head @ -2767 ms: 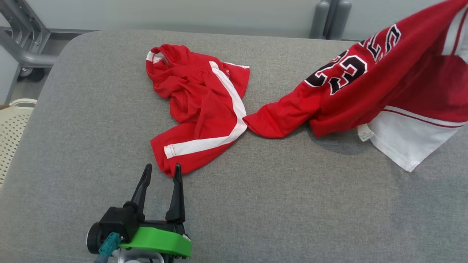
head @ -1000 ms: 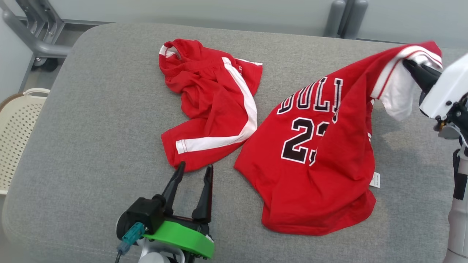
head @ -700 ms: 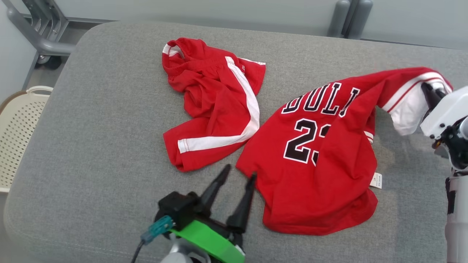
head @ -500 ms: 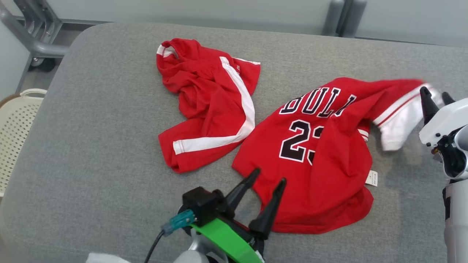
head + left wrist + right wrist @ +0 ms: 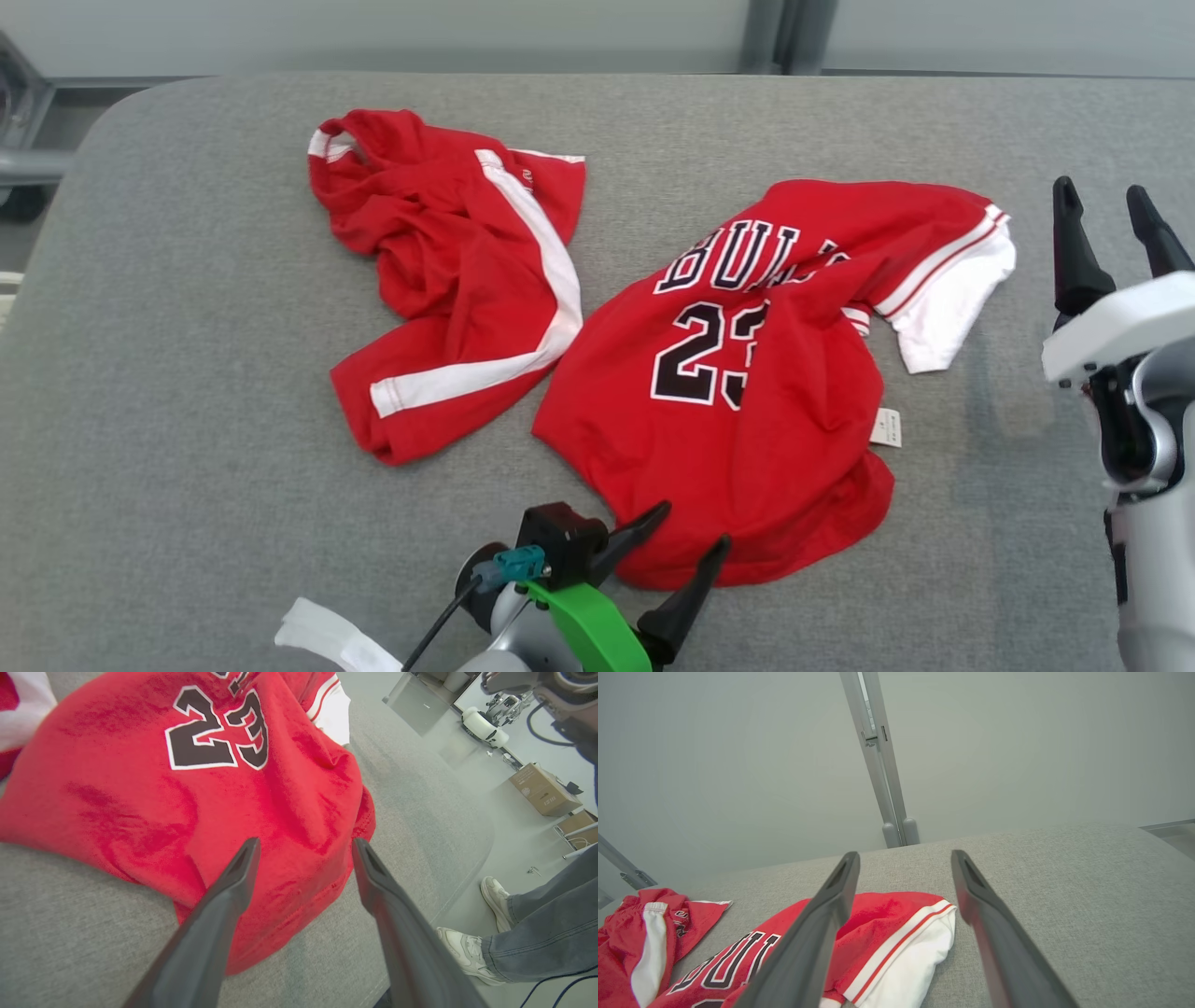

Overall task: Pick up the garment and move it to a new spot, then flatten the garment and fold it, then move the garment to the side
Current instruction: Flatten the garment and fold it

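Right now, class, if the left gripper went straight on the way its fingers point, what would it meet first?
The red jersey: the left gripper points at its crumpled lower hem, probably meeting cloth first, though its height above it is unclear.

This looks like a robotics lab or test room rather than a home. A grey cloth-covered desk (image 5: 187, 280) stands before plain grey partition panels (image 5: 738, 765) joined by a metal post (image 5: 876, 765). Cardboard boxes (image 5: 544, 788) sit on a bare floor (image 5: 504, 858) (a person (image 5: 542, 928) in jeans stands close by).
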You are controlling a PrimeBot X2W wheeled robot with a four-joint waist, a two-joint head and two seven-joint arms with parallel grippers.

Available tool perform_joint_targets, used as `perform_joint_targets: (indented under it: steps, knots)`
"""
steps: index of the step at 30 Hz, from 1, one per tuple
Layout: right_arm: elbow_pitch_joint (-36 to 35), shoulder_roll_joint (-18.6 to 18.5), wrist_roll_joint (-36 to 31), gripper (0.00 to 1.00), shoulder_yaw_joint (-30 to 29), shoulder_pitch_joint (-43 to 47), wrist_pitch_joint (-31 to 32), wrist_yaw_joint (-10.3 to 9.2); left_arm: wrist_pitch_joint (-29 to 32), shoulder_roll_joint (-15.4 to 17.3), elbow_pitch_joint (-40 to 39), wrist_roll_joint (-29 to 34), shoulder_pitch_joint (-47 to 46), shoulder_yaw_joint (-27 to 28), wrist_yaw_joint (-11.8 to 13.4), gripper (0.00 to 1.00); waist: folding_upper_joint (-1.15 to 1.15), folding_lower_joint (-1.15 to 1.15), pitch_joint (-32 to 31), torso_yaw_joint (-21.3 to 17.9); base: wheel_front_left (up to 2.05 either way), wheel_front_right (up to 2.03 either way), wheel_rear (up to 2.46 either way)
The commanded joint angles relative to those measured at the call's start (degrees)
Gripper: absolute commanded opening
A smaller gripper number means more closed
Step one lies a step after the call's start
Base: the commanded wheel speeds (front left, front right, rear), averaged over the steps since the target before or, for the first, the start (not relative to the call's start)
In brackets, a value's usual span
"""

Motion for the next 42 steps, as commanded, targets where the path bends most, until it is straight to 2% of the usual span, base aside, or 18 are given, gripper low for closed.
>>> perform_joint_targets:
  steps: [1, 2, 10, 15, 16, 18, 22, 26, 31, 36, 40, 42]
  knots:
    - [-2.15, 0.50, 0.81, 1.00, 0.42, 2.33, -0.64, 0.02, -0.64, 0.35, 1.14, 0.19, -1.11, -0.21, -0.15, 1.00, 0.00, 0.00, 0.23, -1.98, 0.00, 0.00, 0.00]
    - [-2.15, 0.50, 0.81, 1.00, 0.42, 2.33, -0.64, 0.02, -0.64, 0.35, 1.14, 0.19, -1.11, -0.21, -0.15, 1.00, 0.00, 0.00, 0.23, -1.98, 0.00, 0.00, 0.00]
    - [-17.37, 4.26, 3.91, 1.00, 0.17, 14.55, -2.21, 0.02, -3.19, 1.00, 11.66, 1.12, -2.70, -1.88, -0.09, 1.00, 0.00, 0.00, 0.62, -5.78, 0.00, 0.00, 0.00]
    - [-22.11, 5.87, 4.43, 1.00, 0.03, 19.68, -2.81, 0.02, -4.69, 0.72, 18.05, 0.68, -4.11, -2.49, -0.03, 1.00, 0.00, 0.00, 0.78, -7.39, 0.00, 0.00, 0.00]
    - [-22.57, 6.09, 4.78, 1.00, -0.01, 20.37, -2.95, 0.02, -5.09, 0.67, 19.09, 0.45, -4.43, -2.48, -0.02, 0.97, 0.00, 0.00, 0.76, -7.72, 0.00, 0.00, 0.00]
    - [-23.12, 6.34, 5.33, 1.00, 0.15, 21.60, -3.18, 0.02, -6.25, 0.81, 21.09, 0.28, -5.06, -2.43, -0.02, 0.00, 0.00, 0.00, 0.70, -8.37, 0.00, 0.00, 0.00]
    - [-23.38, 6.51, 5.81, 1.00, -0.01, 23.29, -3.85, 0.02, -6.76, 1.49, 21.41, -1.38, -6.21, -2.31, -0.03, 0.00, 0.00, 0.00, 0.39, -9.17, 0.00, 0.00, 0.00]
    - [-22.82, 6.58, 6.81, 1.00, -0.58, 23.97, -4.42, 0.02, -4.29, 4.45, 15.32, -6.09, -7.19, -1.79, -0.04, 0.00, 0.00, 0.00, 0.22, -9.52, 0.00, 0.00, 0.00]
    - [-22.28, 6.60, 7.40, 1.00, -0.92, 24.55, -5.00, 0.02, 0.38, 12.54, 1.88, -11.57, -7.64, 0.64, 0.19, 0.00, 0.00, 0.00, 0.15, -8.98, 0.00, 0.00, 0.00]
    - [-21.64, 6.58, 7.65, 1.00, -0.66, 24.55, -5.31, 0.02, 4.93, 20.02, -9.55, -14.85, -7.33, 4.64, 2.51, 0.00, 0.00, 0.00, 0.08, -7.94, 0.00, 0.00, 0.00]
    - [-20.91, 6.58, 7.89, 1.00, 0.04, 23.73, -5.38, 0.02, 8.68, 24.12, -11.30, -16.10, -8.23, 6.49, 4.27, 0.00, 0.00, 0.00, 0.35, -7.38, 0.00, 0.00, 0.00]
    - [-20.43, 6.59, 7.82, 1.00, 0.41, 23.55, -5.43, 0.02, 9.60, 24.68, -10.12, -16.59, -9.28, 7.20, 4.89, 0.00, 0.00, 0.00, 0.49, -7.05, 0.00, 0.00, 0.00]
